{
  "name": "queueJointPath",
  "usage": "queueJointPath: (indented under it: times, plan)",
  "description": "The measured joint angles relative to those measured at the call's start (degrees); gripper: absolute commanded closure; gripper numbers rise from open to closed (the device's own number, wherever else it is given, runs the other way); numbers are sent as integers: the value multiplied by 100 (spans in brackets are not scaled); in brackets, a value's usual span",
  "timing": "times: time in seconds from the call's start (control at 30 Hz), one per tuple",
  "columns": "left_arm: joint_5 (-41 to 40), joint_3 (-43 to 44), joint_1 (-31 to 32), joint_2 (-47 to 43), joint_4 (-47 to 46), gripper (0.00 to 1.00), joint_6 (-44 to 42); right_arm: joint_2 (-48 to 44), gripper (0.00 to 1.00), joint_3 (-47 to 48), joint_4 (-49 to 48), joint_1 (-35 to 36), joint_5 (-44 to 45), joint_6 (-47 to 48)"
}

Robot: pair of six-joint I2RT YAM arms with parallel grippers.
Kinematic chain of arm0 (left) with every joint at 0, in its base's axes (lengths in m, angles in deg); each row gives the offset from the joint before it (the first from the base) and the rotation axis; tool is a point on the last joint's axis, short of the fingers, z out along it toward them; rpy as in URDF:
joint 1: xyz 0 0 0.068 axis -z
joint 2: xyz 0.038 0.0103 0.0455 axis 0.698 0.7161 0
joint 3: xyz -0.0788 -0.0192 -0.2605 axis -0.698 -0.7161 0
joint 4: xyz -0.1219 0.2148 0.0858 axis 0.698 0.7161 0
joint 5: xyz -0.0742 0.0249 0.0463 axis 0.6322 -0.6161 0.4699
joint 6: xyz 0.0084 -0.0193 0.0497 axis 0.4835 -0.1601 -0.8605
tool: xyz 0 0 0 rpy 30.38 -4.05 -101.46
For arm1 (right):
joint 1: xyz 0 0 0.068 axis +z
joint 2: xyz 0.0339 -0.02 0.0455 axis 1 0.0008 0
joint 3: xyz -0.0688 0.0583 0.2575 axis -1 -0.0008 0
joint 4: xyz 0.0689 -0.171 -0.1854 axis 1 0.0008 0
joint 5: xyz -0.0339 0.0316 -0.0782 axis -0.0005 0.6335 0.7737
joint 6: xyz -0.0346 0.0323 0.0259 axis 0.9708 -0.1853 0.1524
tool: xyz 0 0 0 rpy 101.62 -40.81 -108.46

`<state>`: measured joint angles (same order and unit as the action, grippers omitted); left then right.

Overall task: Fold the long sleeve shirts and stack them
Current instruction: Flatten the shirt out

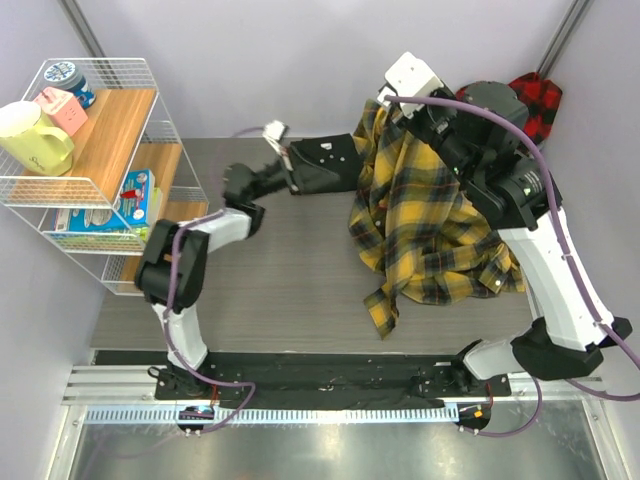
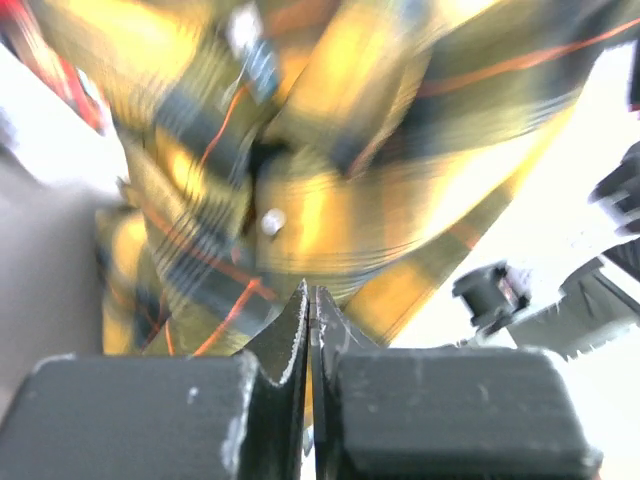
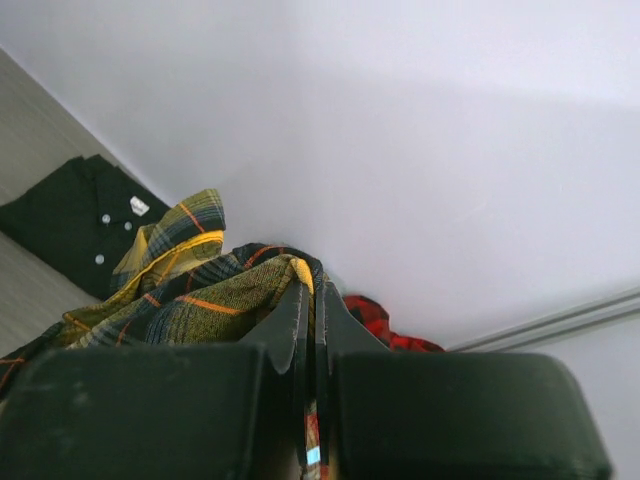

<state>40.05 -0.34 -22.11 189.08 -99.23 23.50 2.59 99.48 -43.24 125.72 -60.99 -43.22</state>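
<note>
Left pincer (image 2: pixel 310 302) and right pincer (image 3: pixel 312 298) tight on yellow plaid shirt (image 1: pixel 430 222); mug (image 1: pixel 30 136) on wire shelf (image 1: pixel 112 130)

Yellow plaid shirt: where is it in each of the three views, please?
Top external: the yellow plaid shirt is right of centre.
Left wrist: it fills the upper picture, blurred.
Right wrist: it is at lower left.
Shared landmark: the red plaid shirt lies behind it in the top and right wrist views.
</note>
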Motion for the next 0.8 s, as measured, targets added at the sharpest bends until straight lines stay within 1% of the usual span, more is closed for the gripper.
queueJointPath:
  times: [0.03,0.07,0.1,0.13,0.17,0.2,0.23,0.3,0.33,0.43,0.47,0.53,0.57,0.6,0.63,0.7,0.73,0.8]
  plan:
    - [31,39,-197,-140,17,100,44,101,99,118,-87,0,-22,-2]
    - [81,70,-422,-334,157,81,35,173,99,205,-162,0,-59,-4]
    - [142,72,-708,-640,415,59,-31,271,99,345,-232,0,-114,-17]
    - [151,70,-857,-846,599,46,-245,363,99,474,-315,0,-162,-31]
    - [122,61,-968,-1143,970,21,-573,442,99,599,-385,0,-221,-48]
    - [37,39,-988,-1469,1543,12,-957,505,99,704,-468,0,-273,-63]
    - [-63,9,-920,-1797,2212,1,-1475,546,99,778,-542,0,-326,-74]
    - [-402,-35,-643,-2382,3458,0,-2485,570,99,859,-640,0,-417,-114]
    - [-490,-28,-400,-2498,3805,0,-2804,568,99,876,-682,0,-461,-149]
    - [-868,282,219,-2430,4972,0,-3657,549,99,890,-785,0,-625,-286]
    - [-1025,391,380,-2293,5302,2,-3908,540,99,890,-796,0,-680,-345]
    - [-1318,540,595,-2026,5858,11,-4293,529,99,890,-807,0,-754,-415]
    - [-1467,608,656,-1906,6100,19,-4426,518,99,890,-809,0,-767,-444]
    - [-1676,695,713,-1738,6439,23,-4621,507,99,890,-802,0,-780,-476]
    - [-1818,732,719,-1644,6627,32,-4723,496,99,890,-802,0,-778,-494]
    - [-2124,745,651,-1523,7042,38,-4933,463,99,885,-802,0,-776,-498]
    - [-2240,739,551,-1506,7208,44,-5025,433,99,879,-800,0,-774,-496]
    - [-2437,721,271,-1508,7381,50,-5123,328,99,835,-800,0,-767,-492]
